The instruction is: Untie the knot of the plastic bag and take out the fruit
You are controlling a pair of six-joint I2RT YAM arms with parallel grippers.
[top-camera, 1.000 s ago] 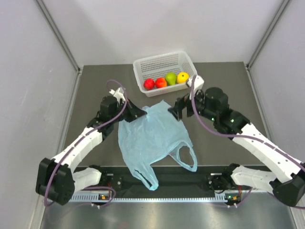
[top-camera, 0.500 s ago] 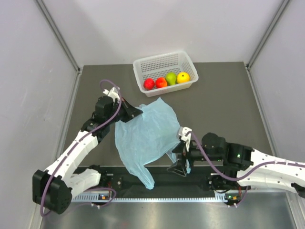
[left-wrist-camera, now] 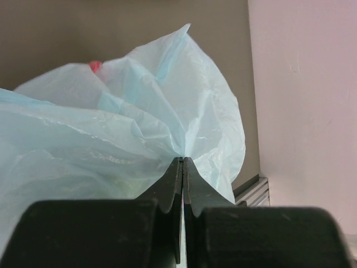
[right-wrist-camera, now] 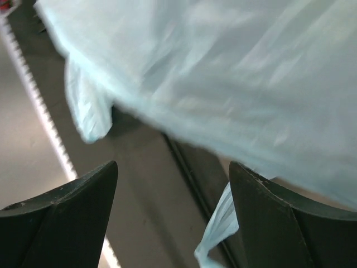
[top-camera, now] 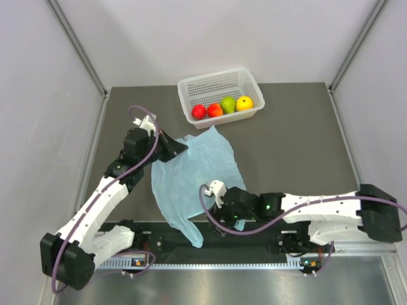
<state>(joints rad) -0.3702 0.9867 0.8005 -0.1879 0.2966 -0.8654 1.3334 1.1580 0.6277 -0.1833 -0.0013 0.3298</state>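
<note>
OK, left gripper [left-wrist-camera: 183, 163] is clamped tight on a fold at the far edge of the plastic bag [top-camera: 194, 171], with that corner lifted off the table [top-camera: 299, 140]. My right gripper [right-wrist-camera: 173, 167] is spread wide with nothing between the fingers, low by the bag's near edge, close to my bases. The bag hangs from my left gripper. One loop handle [top-camera: 193, 234] trails over the table's near edge. As for the fruit [top-camera: 227, 104], four pieces sit in a row in the white basket [top-camera: 216, 82], beyond the bag.
</note>
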